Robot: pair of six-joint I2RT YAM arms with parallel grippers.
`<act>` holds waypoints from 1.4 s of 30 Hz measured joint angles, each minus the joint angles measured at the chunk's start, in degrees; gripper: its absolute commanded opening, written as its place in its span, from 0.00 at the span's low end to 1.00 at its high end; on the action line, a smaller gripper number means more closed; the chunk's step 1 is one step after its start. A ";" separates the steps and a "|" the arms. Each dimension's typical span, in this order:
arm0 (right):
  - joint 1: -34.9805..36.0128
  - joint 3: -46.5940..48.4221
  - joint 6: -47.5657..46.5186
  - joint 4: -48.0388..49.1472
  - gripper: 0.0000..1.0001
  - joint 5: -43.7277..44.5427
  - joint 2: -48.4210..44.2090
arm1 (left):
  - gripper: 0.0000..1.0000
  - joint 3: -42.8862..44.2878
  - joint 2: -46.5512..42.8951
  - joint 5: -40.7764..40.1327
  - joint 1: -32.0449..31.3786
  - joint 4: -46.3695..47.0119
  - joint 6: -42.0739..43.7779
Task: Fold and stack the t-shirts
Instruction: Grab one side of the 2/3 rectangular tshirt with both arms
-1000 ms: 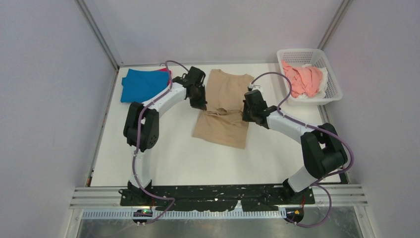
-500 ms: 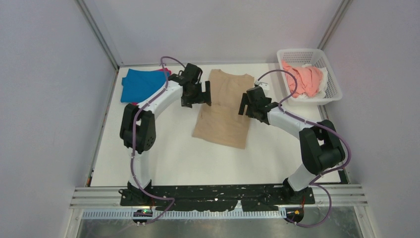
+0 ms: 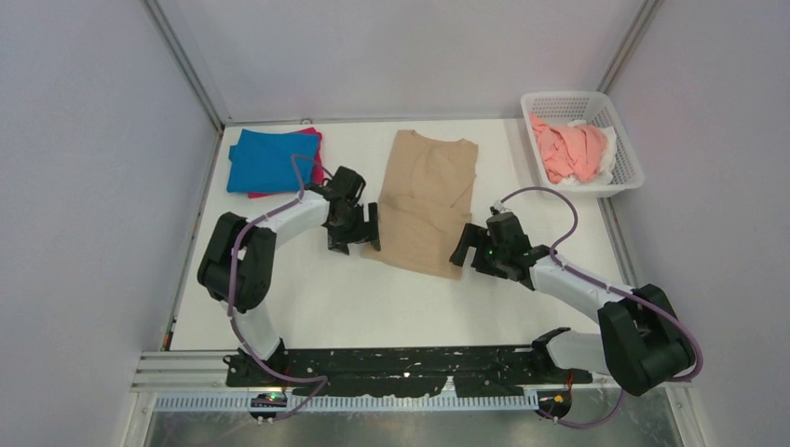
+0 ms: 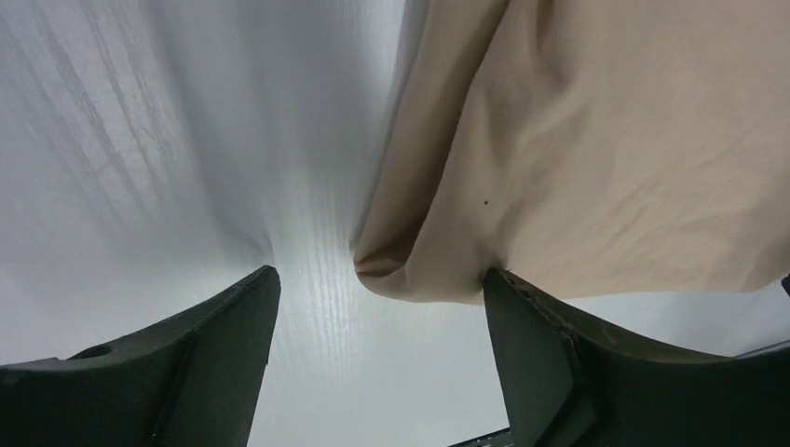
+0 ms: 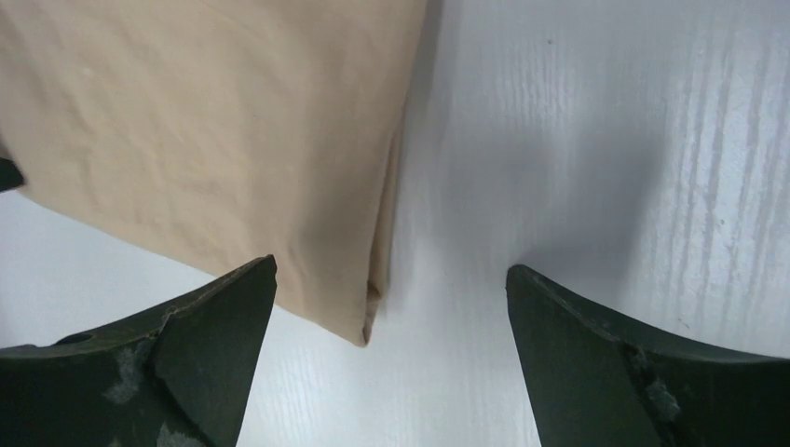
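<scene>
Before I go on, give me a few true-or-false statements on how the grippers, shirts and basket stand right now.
1. The left gripper and the right gripper are both open. True.
2. The tan shirt is in the basket. False: it lies on the table, between the grippers.
3. The blue shirt lies on the magenta shirt. True.
4. The basket is empty. False: it holds pink cloth and white cloth.

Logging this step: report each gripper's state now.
Left gripper: open, around the tan t-shirt corner, gripping nothing.
Right gripper: open, around its other near corner, gripping nothing.
</scene>
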 measured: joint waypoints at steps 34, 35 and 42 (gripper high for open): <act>1.27 -3.28 9.14 6.19 0.45 -8.37 3.23 | 0.00 -7.91 1.46 9.16 1.03 13.29 -3.93; 1.27 -3.28 9.14 6.14 0.42 -8.37 3.39 | 0.00 -8.09 1.36 9.14 1.03 13.49 -3.98; 1.27 -3.50 8.74 5.31 0.09 -8.37 3.87 | 0.00 -8.66 0.92 8.92 1.03 13.84 -4.68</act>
